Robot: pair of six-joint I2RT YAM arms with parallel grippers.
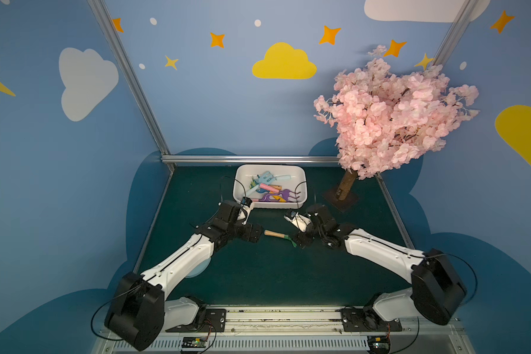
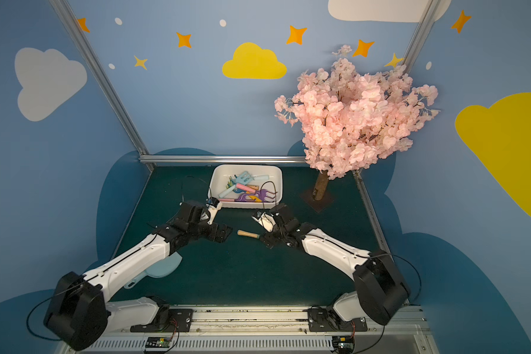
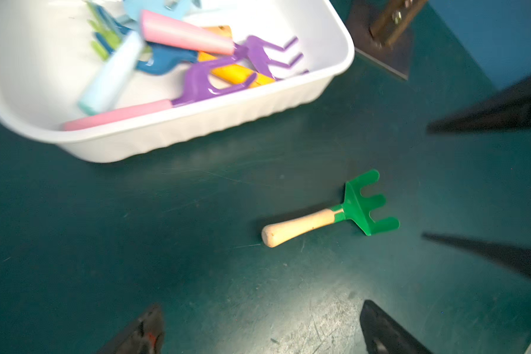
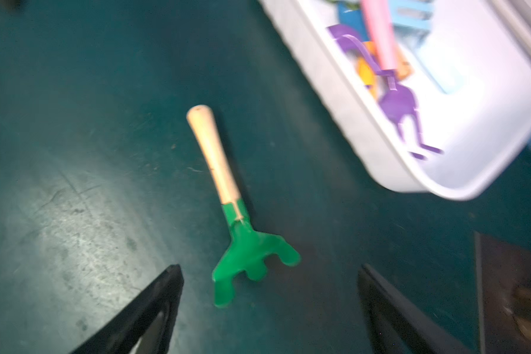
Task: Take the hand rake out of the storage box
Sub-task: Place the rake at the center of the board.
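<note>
Lying flat on the green surface (image 1: 258,275), the rake (image 1: 278,235) is outside the box (image 1: 270,203). In both top views it sits near the middle of the frame, just below the box and not touching it. Its wooden handle points to the left of the frame and its green head to the right.

The right tool (image 4: 269,266) hangs over the head of the rake. Its jaws stand wide apart on both sides of the head and hold nothing. The left tool (image 3: 262,306) is also wide open and empty, and it is just left of the handle in a top view.

I judge the main part of the task done: the rake is out and released. What is left seems only to draw the arms away.

Other toys (image 1: 272,191) remain in the box, among them purple and blue pronged ones.
</note>
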